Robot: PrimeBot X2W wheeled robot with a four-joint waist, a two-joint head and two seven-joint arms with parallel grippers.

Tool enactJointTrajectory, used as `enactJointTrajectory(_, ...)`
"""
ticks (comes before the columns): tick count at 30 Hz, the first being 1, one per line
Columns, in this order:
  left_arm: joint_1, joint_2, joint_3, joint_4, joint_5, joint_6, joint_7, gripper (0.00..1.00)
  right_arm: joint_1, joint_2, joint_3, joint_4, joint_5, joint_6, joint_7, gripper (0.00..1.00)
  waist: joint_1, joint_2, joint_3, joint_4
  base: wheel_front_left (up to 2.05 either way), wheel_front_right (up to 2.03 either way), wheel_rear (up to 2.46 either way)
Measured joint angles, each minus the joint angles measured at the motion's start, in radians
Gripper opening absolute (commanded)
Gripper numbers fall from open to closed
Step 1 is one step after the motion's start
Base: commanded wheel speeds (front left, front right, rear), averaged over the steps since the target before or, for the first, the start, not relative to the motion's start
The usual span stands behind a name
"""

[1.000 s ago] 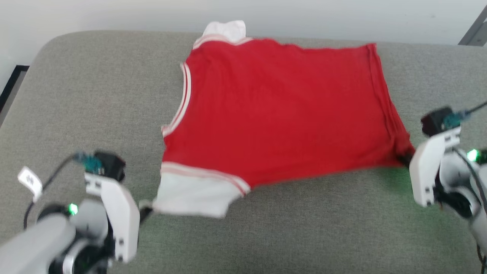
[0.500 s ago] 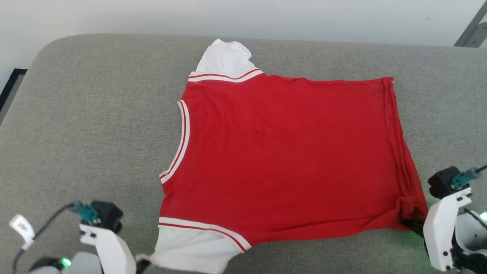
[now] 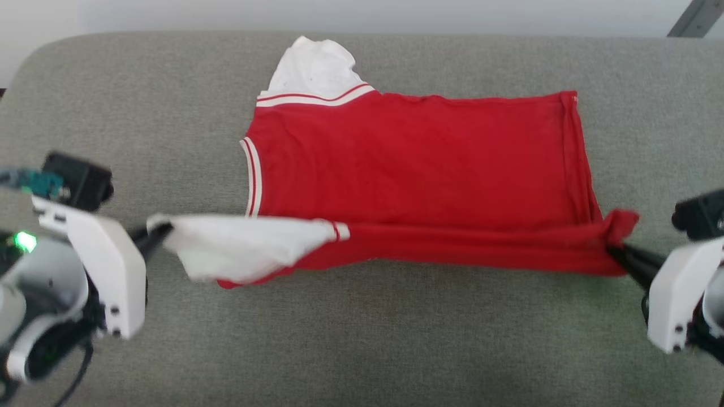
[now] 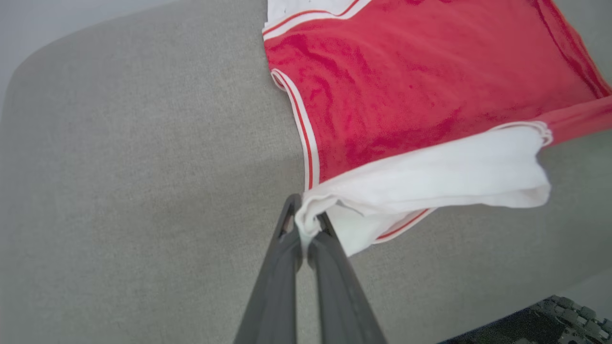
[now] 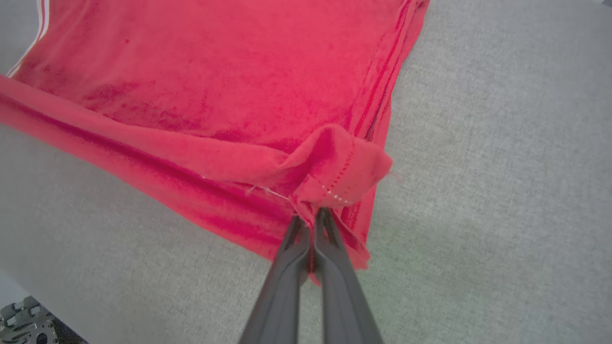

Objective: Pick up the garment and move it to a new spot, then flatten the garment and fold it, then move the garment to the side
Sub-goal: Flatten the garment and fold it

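nearest me is bare grey cushion (image 3: 396, 345). just past it my left gripper (image 3: 154, 233) is clamped on the white shoulder piece (image 3: 243, 249) of the garment (image 3: 413, 164), and my right gripper (image 3: 615, 250) is pinched tight on its red hem corner (image 3: 621, 221). between them the garment's near edge is raised off the cushion and pulled into a taut band. beyond, the rest lies flat on the cushion, plain red side up, with the other white shoulder piece (image 3: 314, 68) at the far edge, toward the pale wall (image 3: 396, 14).
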Motion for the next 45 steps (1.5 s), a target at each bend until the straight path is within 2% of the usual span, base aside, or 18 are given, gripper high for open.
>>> enactJointTrajectory(5,-0.130,-0.071,0.005,0.129,0.057,-0.078,0.026,0.00,-0.113,0.032,0.000,0.025,-0.046,0.000,0.000,0.00,0.0000,0.0000,0.033,-0.013,0.00,0.00,0.00)
enactJointTrajectory(10,-0.256,-0.178,-0.012,0.298,0.105,-0.162,0.044,0.00,-0.261,0.045,0.036,0.114,-0.078,0.000,-0.017,0.00,0.0000,0.0000,0.071,-0.021,0.00,0.00,0.00)
enactJointTrajectory(17,-0.390,-0.341,-0.048,0.573,0.154,-0.269,0.043,0.00,-0.442,0.060,0.107,0.311,-0.115,0.000,-0.068,0.00,0.0000,0.0000,0.122,-0.020,0.00,0.00,0.00)
enactJointTrajectory(24,-0.453,-0.480,-0.084,0.847,0.151,-0.368,0.044,0.00,-0.560,0.091,0.187,0.531,-0.117,0.000,-0.103,0.00,0.0000,-0.0001,0.157,-0.019,0.00,0.00,0.00)
enactJointTrajectory(26,-0.459,-0.512,-0.086,0.924,0.137,-0.381,0.050,0.00,-0.586,0.098,0.212,0.583,-0.113,0.000,-0.107,0.00,0.0000,0.0000,0.162,-0.020,0.00,0.00,0.00)
enactJointTrajectory(28,-0.471,-0.540,-0.090,0.993,0.132,-0.398,0.058,0.00,-0.614,0.103,0.238,0.623,-0.109,0.000,-0.110,0.21,0.0001,0.0000,0.166,-0.022,0.00,0.00,0.00)
enactJointTrajectory(29,-0.477,-0.553,-0.092,1.022,0.128,-0.400,0.062,0.17,-0.628,0.107,0.247,0.641,-0.105,0.000,-0.110,0.32,0.0001,0.0000,0.166,-0.023,0.00,0.00,0.00)
enactJointTrajectory(30,-0.481,-0.565,-0.094,1.052,0.128,-0.407,0.065,0.44,-0.640,0.109,0.256,0.660,-0.099,0.000,-0.110,0.46,0.0000,0.0000,0.167,-0.024,0.00,0.00,0.00)
enactJointTrajectory(31,-0.486,-0.574,-0.095,1.074,0.128,-0.415,0.065,0.73,-0.651,0.110,0.270,0.669,-0.099,0.000,-0.113,0.87,0.0000,0.0000,0.167,-0.025,0.00,0.00,0.00)
enactJointTrajectory(32,-0.492,-0.583,-0.090,1.096,0.121,-0.419,0.062,1.00,-0.659,0.111,0.276,0.681,-0.098,0.000,-0.121,1.00,0.0000,0.0000,0.165,-0.026,0.00,0.00,0.00)
enactJointTrajectory(35,-0.522,-0.594,-0.079,1.146,0.108,-0.434,0.057,1.00,-0.674,0.106,0.301,0.704,-0.083,0.000,-0.148,1.00,0.0000,0.0000,0.152,-0.027,0.00,0.00,0.00)
enactJointTrajectory(41,-0.524,-0.563,-0.074,1.140,0.093,-0.437,0.076,1.00,-0.646,0.081,0.278,0.651,-0.058,0.000,-0.234,1.00,0.0001,0.0000,0.113,-0.027,0.00,0.00,0.00)
enactJointTrajectory(45,-0.489,-0.534,-0.073,1.068,0.076,-0.406,0.109,1.00,-0.578,0.071,0.216,0.592,-0.061,0.000,-0.313,1.00,0.0000,0.0000,0.077,-0.027,0.00,0.00,0.00)
